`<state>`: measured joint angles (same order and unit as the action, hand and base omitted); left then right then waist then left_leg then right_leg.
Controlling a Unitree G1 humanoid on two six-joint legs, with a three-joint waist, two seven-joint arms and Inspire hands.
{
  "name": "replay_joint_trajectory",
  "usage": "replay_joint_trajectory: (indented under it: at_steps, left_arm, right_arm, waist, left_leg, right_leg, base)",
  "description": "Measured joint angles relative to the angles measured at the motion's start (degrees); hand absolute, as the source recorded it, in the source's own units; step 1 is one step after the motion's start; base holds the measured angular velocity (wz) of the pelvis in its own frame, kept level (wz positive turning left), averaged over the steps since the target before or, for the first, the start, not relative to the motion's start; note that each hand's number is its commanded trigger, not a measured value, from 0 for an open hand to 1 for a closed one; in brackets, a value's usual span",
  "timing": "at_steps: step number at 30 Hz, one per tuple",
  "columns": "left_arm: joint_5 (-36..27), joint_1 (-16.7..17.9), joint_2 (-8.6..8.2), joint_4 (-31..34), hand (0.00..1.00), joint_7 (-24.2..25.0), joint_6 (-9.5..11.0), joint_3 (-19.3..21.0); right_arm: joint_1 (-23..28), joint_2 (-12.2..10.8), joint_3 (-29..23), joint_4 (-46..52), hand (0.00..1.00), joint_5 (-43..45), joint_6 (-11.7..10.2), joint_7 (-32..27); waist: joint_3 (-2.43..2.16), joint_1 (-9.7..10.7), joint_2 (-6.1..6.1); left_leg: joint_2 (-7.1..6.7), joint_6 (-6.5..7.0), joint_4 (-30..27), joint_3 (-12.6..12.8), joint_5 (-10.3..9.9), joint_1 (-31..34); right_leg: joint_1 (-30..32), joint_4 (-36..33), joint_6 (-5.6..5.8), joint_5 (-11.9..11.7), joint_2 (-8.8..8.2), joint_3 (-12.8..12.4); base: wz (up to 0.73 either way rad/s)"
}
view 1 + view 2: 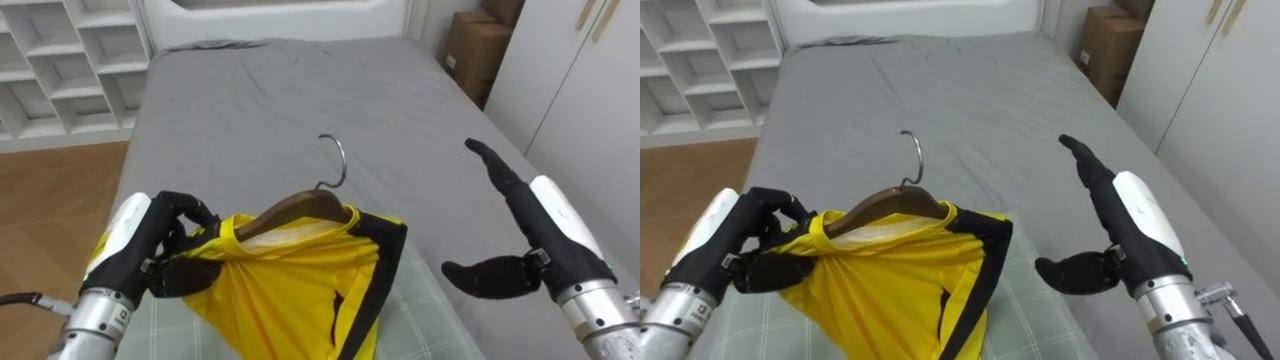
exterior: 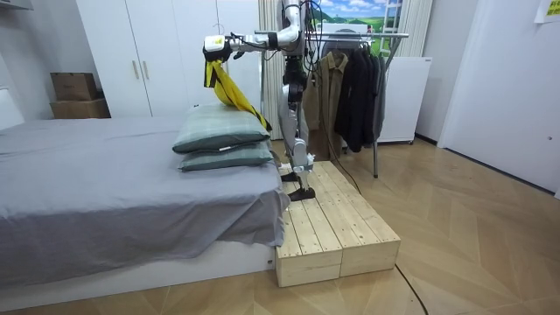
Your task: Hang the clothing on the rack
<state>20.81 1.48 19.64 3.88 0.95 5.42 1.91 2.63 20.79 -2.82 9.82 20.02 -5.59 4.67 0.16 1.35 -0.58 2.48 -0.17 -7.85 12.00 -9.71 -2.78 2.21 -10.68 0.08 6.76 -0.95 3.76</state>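
A yellow shirt with black trim (image 1: 300, 280) hangs on a brown wooden hanger (image 1: 290, 208) whose metal hook (image 1: 335, 160) points up. My left hand (image 1: 165, 250) is shut on the bunched shoulder of the shirt at the hanger's left end and holds it up over the bed. My right hand (image 1: 520, 230) is open to the right of the shirt, apart from it, fingers straight and thumb spread. In the room view I stand on a wooden platform (image 2: 337, 223) at the bed's foot, with the shirt (image 2: 229, 87) held out over the pillows.
A grey bed (image 1: 290, 100) spreads ahead, with green checked pillows (image 1: 420, 320) right under the shirt. White cubby shelves (image 1: 60, 60) stand at the far left and a cardboard box (image 1: 475, 50) at the far right. A clothes rack (image 2: 359, 79) with dark garments stands behind me.
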Motion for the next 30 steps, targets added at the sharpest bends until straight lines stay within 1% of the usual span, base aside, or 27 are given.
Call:
replay_joint_trajectory:
  at_steps: [5,9,13,22,30]
  left_arm:
    - [0.01,0.01,0.12,0.68,1.0,0.51,-0.01,-0.73]
    - [0.11,0.0,0.59,1.02,1.0,0.99,-0.01,-2.18]
    - [0.11,0.0,0.86,1.06,1.0,1.12,-0.01,-2.37]
    - [0.11,0.0,1.22,1.09,1.0,1.12,-0.02,-2.81]
    - [0.09,0.0,1.23,1.75,1.0,1.12,-0.02,-2.87]
  right_arm:
    - [-0.42,0.0,1.69,0.21,0.0,0.0,-0.03,0.85]
    - [-0.42,0.0,2.88,0.2,0.0,0.01,-0.03,2.63]
    - [-0.43,0.0,3.65,0.19,0.0,0.01,0.08,3.91]
    - [-0.43,0.0,3.83,0.19,0.0,0.01,0.2,4.85]
    - [-0.43,0.0,4.01,0.19,0.0,0.0,0.21,5.62]
  waist:
    - [0.07,-0.06,-0.11]
    - [0.09,-0.09,-0.1]
    - [0.16,-0.05,0.01]
    - [0.44,-0.05,0.33]
    - [0.46,-0.31,0.35]
  left_leg:
    - [0.01,0.0,0.0,-0.04,0.0,-0.04]
    - [0.01,0.0,0.02,-0.06,0.0,-0.05]
    - [0.02,0.0,0.06,-0.19,0.0,-0.06]
    - [0.01,0.0,0.08,-0.49,0.0,0.04]
    - [0.01,0.0,0.09,-0.54,0.0,0.05]
  right_leg:
    - [-0.02,0.05,0.0,0.0,0.0,0.02]
    - [-0.06,0.06,0.0,0.0,-0.01,0.03]
    - [-0.09,0.07,0.0,0.0,-0.02,0.16]
    - [-0.14,0.07,0.0,0.0,-0.06,0.48]
    - [-0.12,0.13,0.01,0.0,-0.07,0.57]
  base:
    - [0.0]
    - [0.0]
    - [0.0]
    - [0.0]
    - [0.0]
